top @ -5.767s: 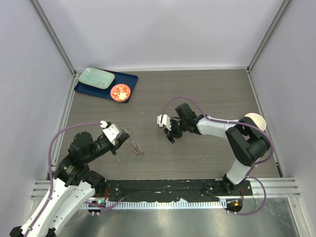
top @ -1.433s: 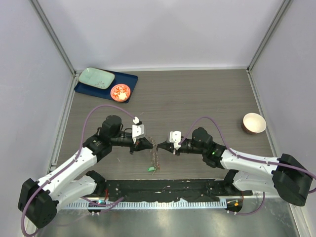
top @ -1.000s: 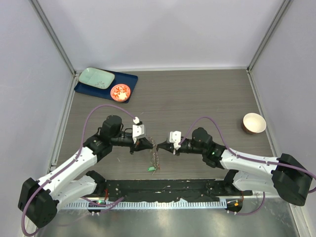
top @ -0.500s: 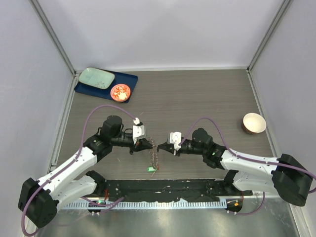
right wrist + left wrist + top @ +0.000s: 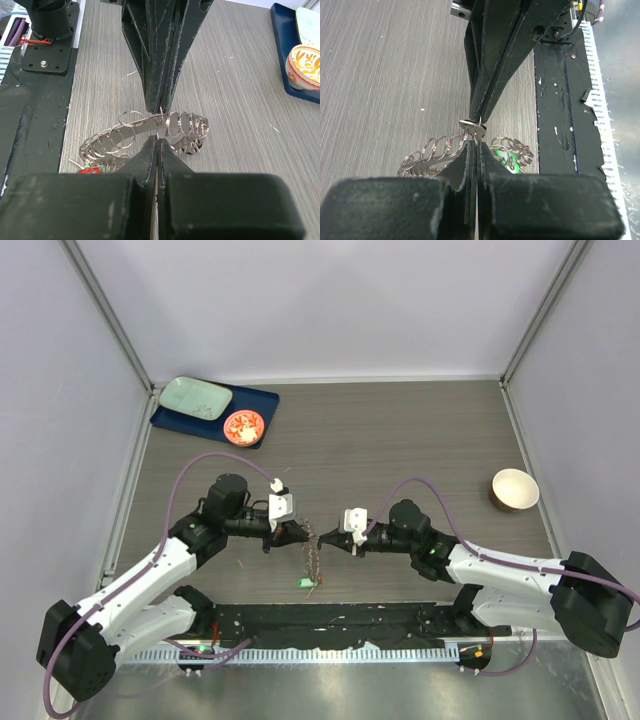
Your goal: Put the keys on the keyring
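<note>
1. The left gripper's (image 5: 296, 532) fingers (image 5: 466, 161) are pressed together. Their tips pinch the top of the keyring (image 5: 145, 125) at a small flat metal piece (image 5: 472, 127).
2. The right gripper's (image 5: 334, 538) fingers (image 5: 149, 151) are also pressed together, tip to tip with the left pair on the opposite side of the keyring. Their points meet a thin wire of the keyring; whether they grip it cannot be told.
3. The keyring is a curved metal band threaded with many small wire loops. It arches under the two sets of fingertips and trails from them toward the arm bases.
4. A green key (image 5: 509, 159) lies among the loops at the keyring's near end, below the fingertips.
5. A red key (image 5: 90, 170) sits at the same end of the keyring, just beside the green one. Whether either is threaded onto the keyring cannot be told.
6. Both arms reach inward and meet at the keyring, over the wood-grain table (image 5: 400, 440).
7. The black base plate (image 5: 330, 625) lies just on the near side of the keyring.
8. A pale bowl (image 5: 513, 487) stands well apart from the keyring, on the right arm's side.
9. A blue tray (image 5: 262, 400) lies well apart from the keyring, toward the far wall on the left arm's side. It carries a pale green plate (image 5: 195, 397) and an orange-red dish (image 5: 243, 426), the dish being the nearer of the two to the keyring.
</note>
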You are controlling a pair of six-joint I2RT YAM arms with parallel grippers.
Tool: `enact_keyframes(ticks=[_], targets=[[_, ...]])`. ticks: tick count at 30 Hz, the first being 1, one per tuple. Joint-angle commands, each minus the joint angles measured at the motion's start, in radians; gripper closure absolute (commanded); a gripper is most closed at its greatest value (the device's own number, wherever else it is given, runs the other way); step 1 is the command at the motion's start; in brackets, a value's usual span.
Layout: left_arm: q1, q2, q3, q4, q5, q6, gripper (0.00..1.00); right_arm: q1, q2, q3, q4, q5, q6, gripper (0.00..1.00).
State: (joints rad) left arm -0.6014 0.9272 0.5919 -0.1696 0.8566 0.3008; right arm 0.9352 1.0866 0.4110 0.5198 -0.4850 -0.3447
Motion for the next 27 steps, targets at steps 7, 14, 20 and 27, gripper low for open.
enact_keyframes(ticks=[7,14,20,27], targets=[[-0.006,-0.008,0.036,0.03,0.029,0.017,1.0,0.007,0.009,0.022,0.057,-0.001,0.012,0.99],[-0.006,-0.005,0.037,0.031,0.03,0.018,1.0,0.007,0.025,0.029,0.066,-0.001,0.024,0.99],[-0.006,-0.007,0.037,0.032,0.03,0.017,1.0,0.007,0.029,0.029,0.082,0.019,0.041,0.99],[-0.005,-0.004,0.037,0.033,0.03,0.015,1.0,0.007,0.021,0.022,0.1,0.007,0.046,0.99]])
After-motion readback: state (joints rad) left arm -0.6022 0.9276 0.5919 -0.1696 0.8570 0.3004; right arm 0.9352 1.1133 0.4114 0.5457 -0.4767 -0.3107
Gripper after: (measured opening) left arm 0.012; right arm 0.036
